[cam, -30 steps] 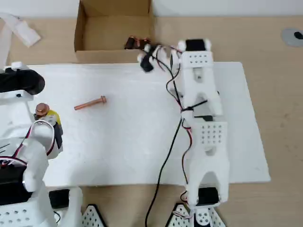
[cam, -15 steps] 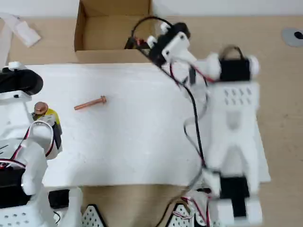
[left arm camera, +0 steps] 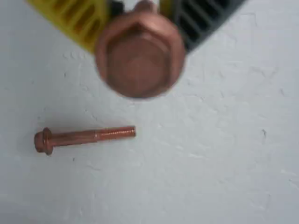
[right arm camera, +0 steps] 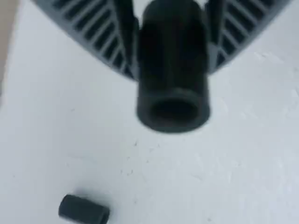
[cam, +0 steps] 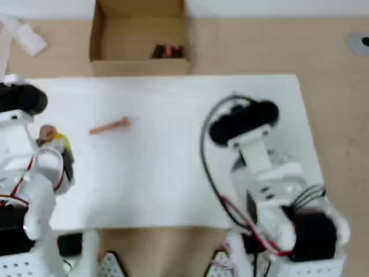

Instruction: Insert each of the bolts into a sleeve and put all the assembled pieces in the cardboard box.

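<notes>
My left gripper [left arm camera: 140, 16] is shut on a copper bolt [left arm camera: 140, 58], whose hex head faces the camera; in the high view that bolt [cam: 47, 133] sits at the mat's left edge. A second copper bolt [cam: 109, 126] [left arm camera: 84, 137] lies loose on the white mat nearby. My right gripper [right arm camera: 172, 42] is shut on a black sleeve [right arm camera: 173, 93], held above the mat with its open end toward the camera. Another black sleeve [right arm camera: 84, 210] lies on the mat. The cardboard box [cam: 104, 34] stands at the back, with assembled pieces [cam: 167, 51] inside.
The white mat [cam: 173, 173] covers the middle of the wooden table. The right arm [cam: 259, 167] is folded back over the mat's near right part, its cables looping beside it. A white object [cam: 26, 34] lies at the far left corner.
The right arm has drawn back from the cardboard box to the near right of the mat. The left arm and the loose bolt have stayed put.
</notes>
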Controlling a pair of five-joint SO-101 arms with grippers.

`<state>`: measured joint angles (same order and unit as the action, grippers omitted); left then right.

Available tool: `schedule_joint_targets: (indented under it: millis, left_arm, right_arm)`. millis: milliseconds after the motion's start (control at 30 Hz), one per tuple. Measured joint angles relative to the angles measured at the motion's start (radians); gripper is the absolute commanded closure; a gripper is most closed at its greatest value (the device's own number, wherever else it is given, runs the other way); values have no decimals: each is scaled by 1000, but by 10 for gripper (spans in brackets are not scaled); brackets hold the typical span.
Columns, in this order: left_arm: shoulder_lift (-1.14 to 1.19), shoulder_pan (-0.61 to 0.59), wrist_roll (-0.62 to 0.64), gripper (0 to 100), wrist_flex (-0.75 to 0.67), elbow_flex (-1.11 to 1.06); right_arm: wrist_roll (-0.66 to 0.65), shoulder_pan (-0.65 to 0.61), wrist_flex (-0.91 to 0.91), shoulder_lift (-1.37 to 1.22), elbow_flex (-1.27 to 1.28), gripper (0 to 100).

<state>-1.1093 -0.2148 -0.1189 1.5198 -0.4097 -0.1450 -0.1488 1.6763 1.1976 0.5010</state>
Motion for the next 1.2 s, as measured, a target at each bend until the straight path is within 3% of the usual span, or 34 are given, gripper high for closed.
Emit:
schedule_joint_targets:
  millis: [200,500,700,933,1200]
  left_arm:
    - [0,26,55,991,-106,0]
    - [0,384,135,991,-365,0]
    - [0,433,135,991,-585,-29]
    - [0,440,135,991,-629,-43]
    - [-2,517,141,991,-629,-72]
  right_arm:
    - [40,-6,-235,233,201,987]
    - [-12,-253,-605,327,572,986]
    - [-2,-347,-885,331,750,988]
    - [157,-420,-1211,331,888,988]
    - [170,-654,-1274,330,910,988]
